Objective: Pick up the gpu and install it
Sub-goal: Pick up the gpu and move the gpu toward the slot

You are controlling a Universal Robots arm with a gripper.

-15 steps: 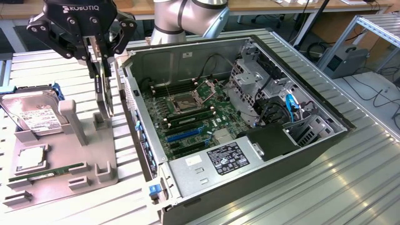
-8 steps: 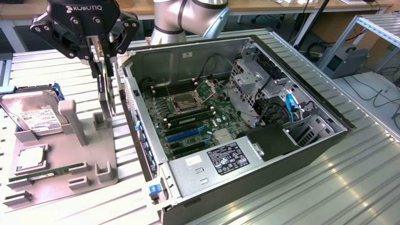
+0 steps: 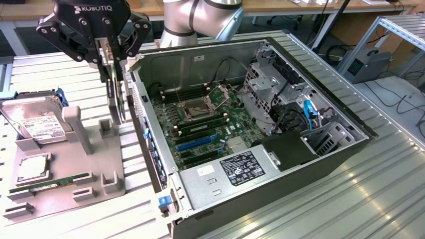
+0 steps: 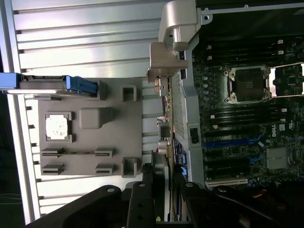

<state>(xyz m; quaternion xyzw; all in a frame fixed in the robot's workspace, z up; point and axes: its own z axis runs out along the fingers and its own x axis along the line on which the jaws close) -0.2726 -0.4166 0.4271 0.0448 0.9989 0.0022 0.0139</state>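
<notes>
The gpu [image 3: 114, 97] hangs edge-on straight below the jaws, which are pinched narrow on its upper edge. The pick-up looks done: the card seems lifted off the grey holder [image 3: 56, 199], which sits on the counter [image 3: 391, 189] underneath the jaws. The install is what remains. The card is outside the open computer case [image 3: 285, 194], just beside its rear wall. The blue slot [image 3: 194, 143] on the motherboard [image 3: 219, 119], lower than the jaws and inside the case, is bare.

Exterior high, oblique; wrist looks straight down; shared: motherboard [image 3: 199, 142].
</notes>
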